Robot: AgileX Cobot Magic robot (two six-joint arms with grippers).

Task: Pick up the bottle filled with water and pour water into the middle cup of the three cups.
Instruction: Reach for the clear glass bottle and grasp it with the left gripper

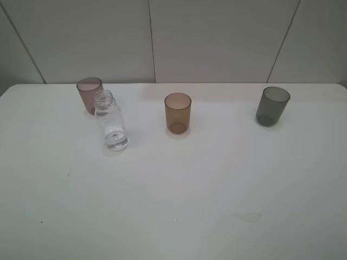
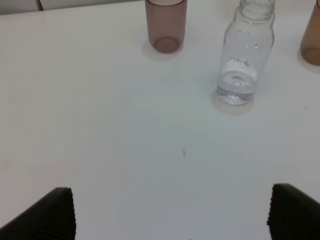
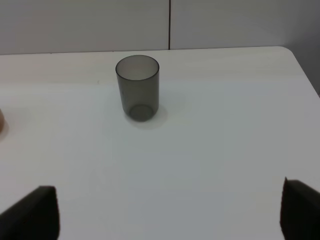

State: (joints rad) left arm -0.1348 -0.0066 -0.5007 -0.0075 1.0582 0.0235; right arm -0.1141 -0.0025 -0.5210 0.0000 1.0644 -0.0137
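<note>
The clear bottle (image 1: pixel 111 121) stands upright on the white table, uncapped, with a little water at its bottom; it also shows in the left wrist view (image 2: pixel 245 56). The amber-brown middle cup (image 1: pixel 178 112) stands to its right, its edge showing in the left wrist view (image 2: pixel 312 37). The pinkish-mauve cup (image 1: pixel 89 94) stands just behind the bottle, also in the left wrist view (image 2: pixel 166 24). The smoky grey cup (image 1: pixel 272 105) stands far right, also in the right wrist view (image 3: pixel 138 87). My left gripper (image 2: pixel 170 212) is open, well short of the bottle. My right gripper (image 3: pixel 170 212) is open, short of the grey cup. Neither arm shows in the exterior view.
The white table (image 1: pixel 173 189) ends at a grey panelled wall (image 1: pixel 217 38) behind the cups. The table's right edge (image 3: pixel 305 70) lies a little past the grey cup. A faint stain (image 1: pixel 250 217) marks the front right.
</note>
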